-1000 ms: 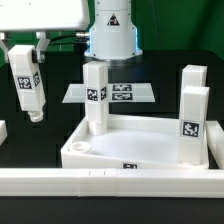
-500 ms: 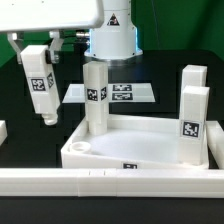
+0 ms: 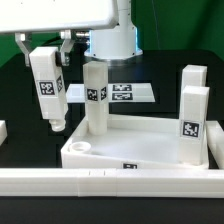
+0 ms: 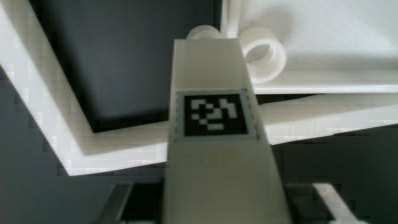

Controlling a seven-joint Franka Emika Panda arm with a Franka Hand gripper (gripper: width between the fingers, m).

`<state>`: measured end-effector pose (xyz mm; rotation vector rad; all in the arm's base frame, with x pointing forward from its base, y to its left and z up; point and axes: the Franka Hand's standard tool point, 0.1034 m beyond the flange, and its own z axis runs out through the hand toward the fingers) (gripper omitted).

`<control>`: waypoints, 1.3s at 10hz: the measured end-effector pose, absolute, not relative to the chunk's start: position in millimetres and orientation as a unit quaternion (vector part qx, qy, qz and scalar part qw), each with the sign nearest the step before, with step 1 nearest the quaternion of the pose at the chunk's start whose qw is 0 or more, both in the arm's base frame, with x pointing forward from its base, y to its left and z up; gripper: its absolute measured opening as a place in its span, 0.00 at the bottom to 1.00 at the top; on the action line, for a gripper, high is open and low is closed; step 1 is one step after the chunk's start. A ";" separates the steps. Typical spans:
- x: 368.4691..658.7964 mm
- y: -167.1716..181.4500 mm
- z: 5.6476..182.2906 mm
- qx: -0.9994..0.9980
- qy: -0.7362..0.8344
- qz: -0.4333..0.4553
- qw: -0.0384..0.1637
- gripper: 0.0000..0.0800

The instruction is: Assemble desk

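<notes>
The white tray-like tabletop [image 3: 140, 150] lies underside up near the front, with a round socket [image 3: 82, 146] free at its near-left corner. One leg [image 3: 96, 97] stands in its far-left corner, another [image 3: 192, 123] at its right side, and a third [image 3: 193, 77] behind that. My gripper [image 3: 43, 42] is shut on the fourth leg [image 3: 49, 88], holding it upright in the air left of the tabletop. In the wrist view the held leg [image 4: 217, 130] points down toward the tabletop's corner socket [image 4: 267, 58].
The marker board [image 3: 125, 93] lies behind the tabletop near the arm's base. A long white border rail [image 3: 100, 182] runs along the front edge. A small white part [image 3: 3, 131] sits at the exterior view's far left.
My gripper has carried the leg toward the exterior view's right and slightly down, closer to the tabletop's left corner.
</notes>
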<state>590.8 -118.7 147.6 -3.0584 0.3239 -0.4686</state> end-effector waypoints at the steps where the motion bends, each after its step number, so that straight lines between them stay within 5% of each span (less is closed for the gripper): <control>1: 596.1 -113.7 148.6 -0.985 0.086 -0.152 0.011 0.36; 7: 614.0 -105.7 146.1 -0.989 0.050 -0.138 0.011 0.36; 10: 622.5 -93.1 142.3 -0.988 0.008 -0.150 -0.013 0.36; 13: 622.5 -93.7 140.6 -0.989 0.003 -0.148 -0.016 0.36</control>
